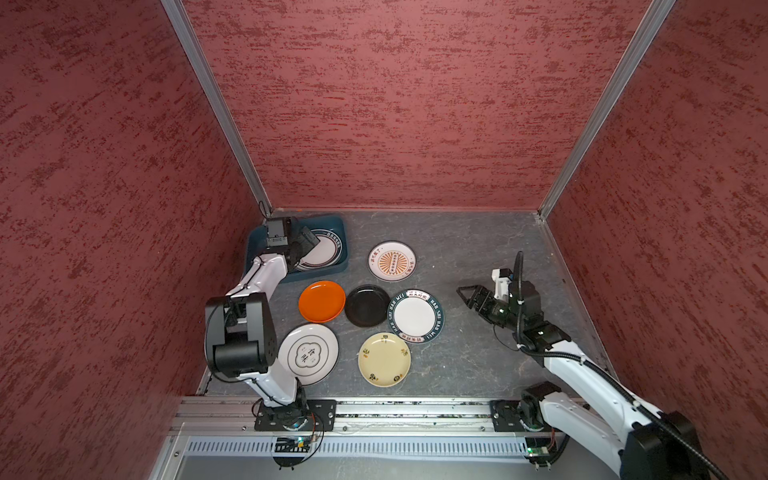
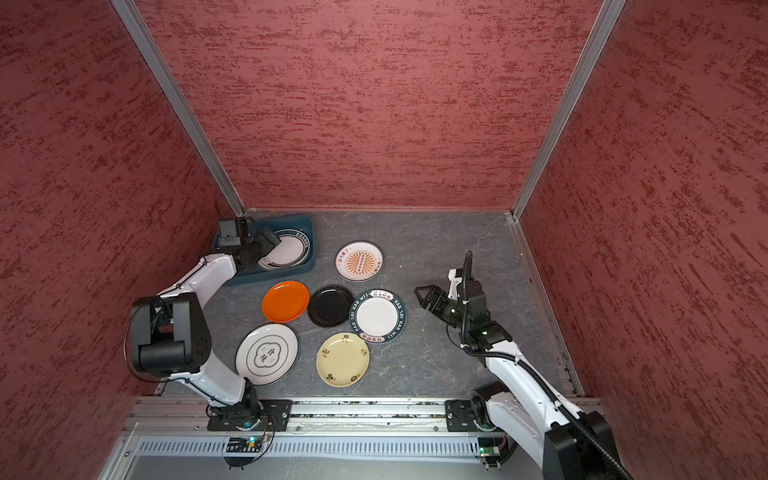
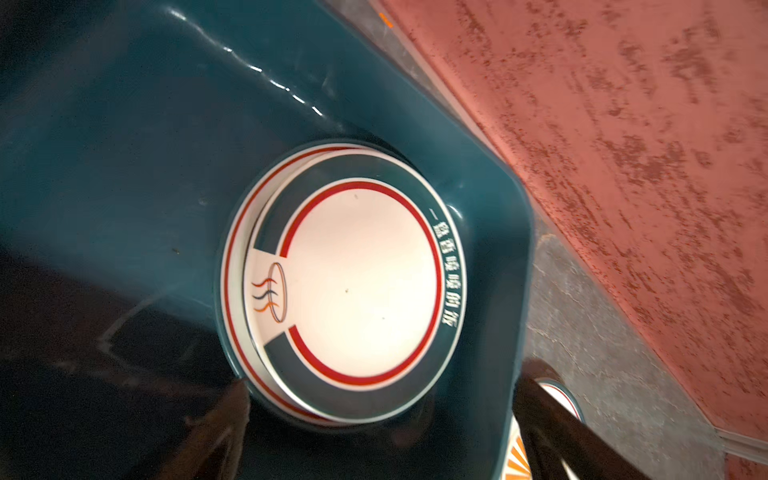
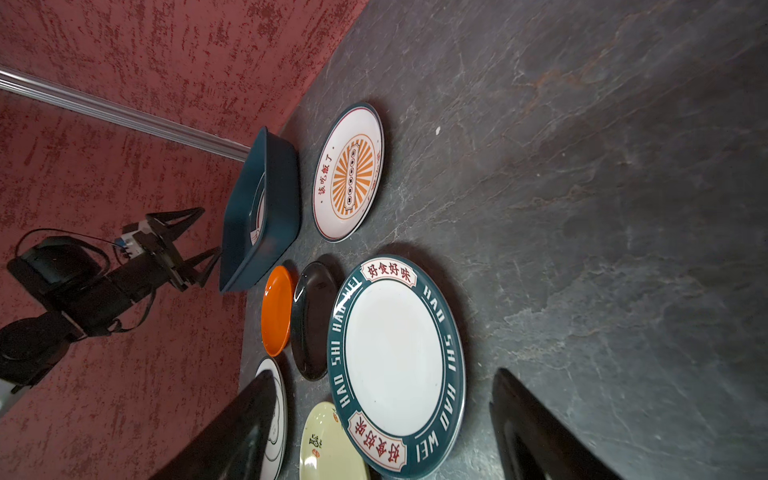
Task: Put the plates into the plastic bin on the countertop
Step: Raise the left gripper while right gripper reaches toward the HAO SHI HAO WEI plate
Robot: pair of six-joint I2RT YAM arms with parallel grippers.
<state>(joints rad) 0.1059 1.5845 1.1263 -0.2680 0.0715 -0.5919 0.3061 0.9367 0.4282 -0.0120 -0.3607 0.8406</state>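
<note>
Left wrist view: a teal-rimmed plate point(image 3: 361, 282) lies on another inside the plastic bin point(image 3: 498, 291), left hand point(image 1: 308, 244) spread wide above, empty.
On the tabletop point(image 1: 478, 249) between the arms lie the sunburst plate point(image 1: 391, 261), orange plate point(image 1: 321, 301), black plate point(image 1: 367, 305), lettered plate point(image 1: 415, 316), cream plate point(image 1: 384, 359) and a white plate point(image 1: 311, 353) partly hidden by the left arm point(image 1: 266, 270). The right hand point(image 1: 464, 296), spread and empty, hangs near the lettered plate.

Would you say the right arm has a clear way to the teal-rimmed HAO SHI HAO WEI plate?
Probably yes: the right gripper is open and empty, aimed at the plate across bare countertop. The black plate and cream plate crowd only its far side.
</note>
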